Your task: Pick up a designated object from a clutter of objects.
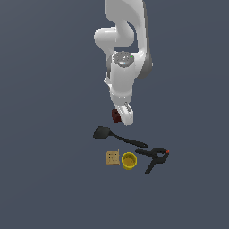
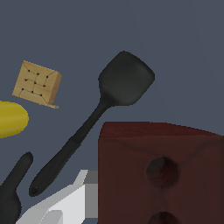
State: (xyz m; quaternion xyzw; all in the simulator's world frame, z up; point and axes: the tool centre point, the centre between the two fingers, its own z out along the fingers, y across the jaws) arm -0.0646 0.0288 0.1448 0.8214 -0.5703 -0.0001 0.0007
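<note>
The designated object, a dark red-brown brick [image 1: 115,116] with round holes, sits right at my gripper [image 1: 125,117], above the rest of the clutter in the exterior view. In the wrist view the brick [image 2: 162,175] fills the lower right, and one white finger [image 2: 72,199] lies against its side. The other finger is hidden. The jaws appear closed on the brick. I cannot tell whether the brick rests on the surface or is lifted.
A black spatula [image 1: 117,137] [image 2: 109,105] lies just below the gripper in the exterior view. Further down are a tan square block [image 1: 112,158] [image 2: 37,83], a yellow cup [image 1: 129,160] [image 2: 11,119] and a black clamp with orange tips [image 1: 154,156] [image 2: 13,192].
</note>
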